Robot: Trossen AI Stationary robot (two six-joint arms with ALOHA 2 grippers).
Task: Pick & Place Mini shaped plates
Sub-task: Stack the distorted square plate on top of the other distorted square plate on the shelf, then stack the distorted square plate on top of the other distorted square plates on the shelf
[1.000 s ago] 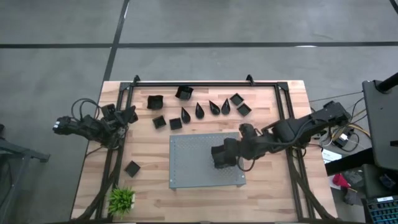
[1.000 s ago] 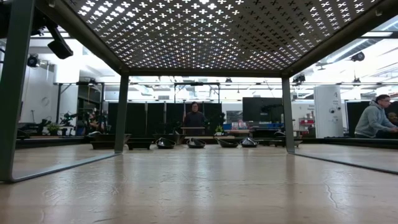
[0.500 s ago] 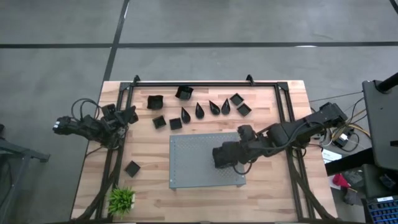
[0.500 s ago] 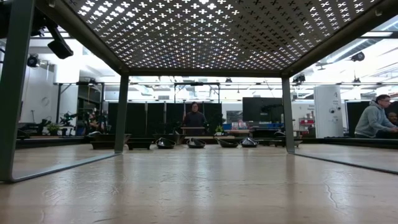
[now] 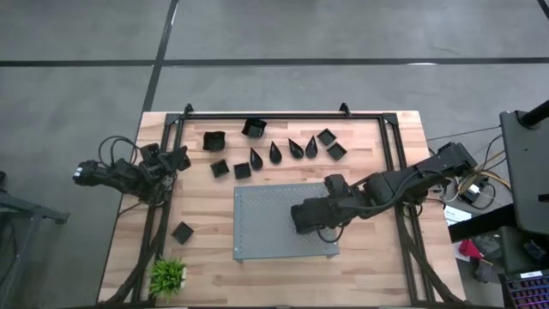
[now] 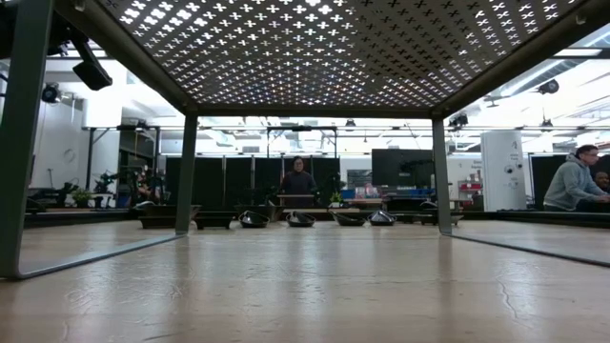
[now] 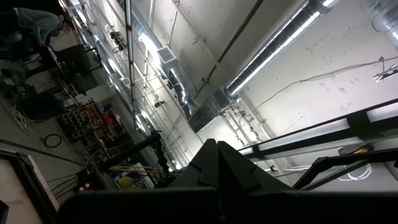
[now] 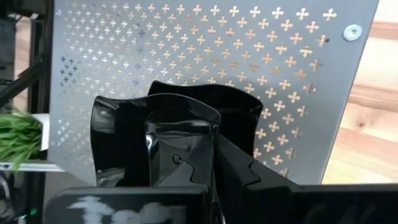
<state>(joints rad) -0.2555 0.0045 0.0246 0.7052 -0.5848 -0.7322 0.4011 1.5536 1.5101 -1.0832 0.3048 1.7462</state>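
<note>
My right gripper (image 5: pixel 302 216) is over the grey perforated board (image 5: pixel 266 202), shut on a black square mini plate (image 8: pixel 124 143). In the right wrist view the plate fills the space in front of the fingers. The other mini plates lie on the wood beyond the board: square ones (image 5: pixel 213 139) (image 5: pixel 336 151) and teardrop ones (image 5: pixel 275 153). One square plate (image 5: pixel 183 232) lies alone near the left frame. The low view shows several plates (image 6: pixel 300 219) in a row beyond the board. My left gripper (image 5: pixel 176 160) waits at the table's left edge, shut, pointing up at the ceiling. My right gripper holds the square plate by one of its raised rim walls (image 8: pixel 186 118), pinched between the two fingers. The fingers (image 8: pixel 242 165) come slanting down from the table's right. The plate sits tilted over the board; whether it touches the board, I cannot tell.
A small green plant (image 5: pixel 168 275) stands at the near left corner. A black frame (image 5: pixel 283 114) runs along the far edge and down both sides of the table. Bare board surface lies left of the held plate. People (image 6: pixel 577 186) are in the room beyond.
My right arm has hardly moved over the board, with the plate still in its fingers. Nothing else has moved.
</note>
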